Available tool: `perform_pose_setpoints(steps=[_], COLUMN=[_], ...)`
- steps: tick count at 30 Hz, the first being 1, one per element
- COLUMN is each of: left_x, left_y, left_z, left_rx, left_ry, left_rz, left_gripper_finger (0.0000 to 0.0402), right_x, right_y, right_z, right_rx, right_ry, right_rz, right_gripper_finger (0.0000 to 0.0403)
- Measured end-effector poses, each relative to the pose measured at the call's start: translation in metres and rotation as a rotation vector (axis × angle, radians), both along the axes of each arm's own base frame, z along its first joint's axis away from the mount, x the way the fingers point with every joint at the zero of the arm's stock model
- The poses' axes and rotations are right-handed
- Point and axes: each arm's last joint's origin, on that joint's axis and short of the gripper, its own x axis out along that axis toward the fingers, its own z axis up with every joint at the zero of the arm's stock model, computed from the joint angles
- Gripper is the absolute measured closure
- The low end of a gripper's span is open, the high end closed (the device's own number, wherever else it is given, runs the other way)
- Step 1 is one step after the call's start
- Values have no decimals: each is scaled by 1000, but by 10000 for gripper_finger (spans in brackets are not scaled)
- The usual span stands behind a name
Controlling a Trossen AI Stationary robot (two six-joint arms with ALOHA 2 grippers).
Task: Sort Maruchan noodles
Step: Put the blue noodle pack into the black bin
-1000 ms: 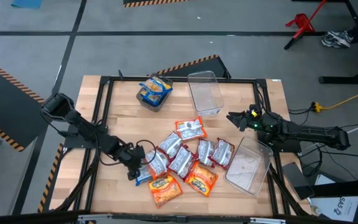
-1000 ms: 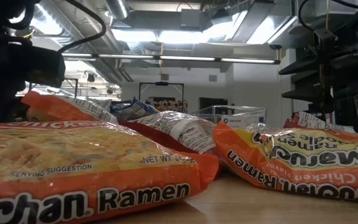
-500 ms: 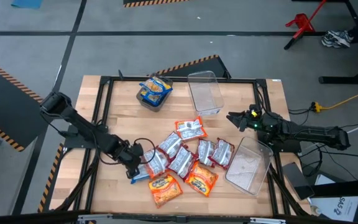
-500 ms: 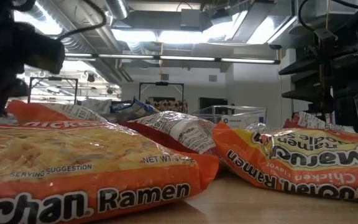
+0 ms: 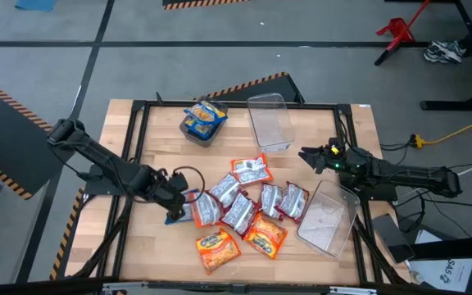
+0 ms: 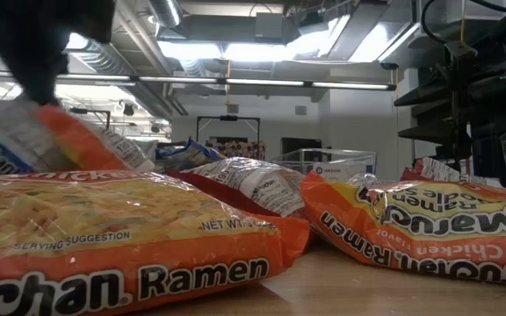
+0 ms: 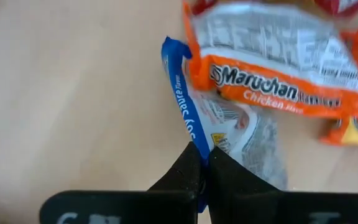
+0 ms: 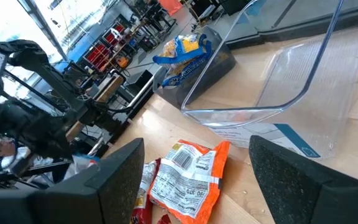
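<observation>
The left end effector (image 5: 173, 206) is rising at the left edge of the noodle pile on the wooden counter (image 5: 158, 156), its fingers (image 7: 188, 171) pinched together on the edge of a blue packet (image 7: 188, 112). That blue packet is being lifted from beside an orange Maruchan chicken packet (image 7: 272, 93), partly tucked under it in the left wrist view. In the low view the same blue packet (image 6: 3, 140) is showing tilted up at the far left, under the dark end effector.

The rest of the Maruchan noodles (image 5: 244, 205) are lying in a loose heap at the counter's middle front, orange and red packets overlapping one another. Two orange packets (image 5: 217, 248) are lying nearest the front edge.

A dark bin (image 5: 203, 123) toward the back is holding blue-and-yellow packets. A clear bin (image 5: 270, 123) is standing just beside it, and another clear bin (image 5: 328, 217) is lying at the right front.

The right end effector (image 5: 306, 155) is waiting over the counter's right side, its fingers open and empty.
</observation>
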Motion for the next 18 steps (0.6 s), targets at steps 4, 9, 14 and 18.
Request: perform_pose_setpoints(steps=[4,9,14,18], left_x=[2,10,18,23], left_y=[12,26,43,61], left_z=[18,37,50,55], left_rx=[68,159,252,334], left_ry=[-16,-56,-95,-101], left_rz=[25,33,47,88], left_gripper_finger=[401,401,401,401], right_x=[0,0,0,0], right_y=[0,0,0,0], right_z=[0,0,0,0], right_rx=[-20,-20,-20,-19], right_ry=[8,8,9,8], right_rz=[3,4,4,4], right_gripper_finger=[125,125,125,125])
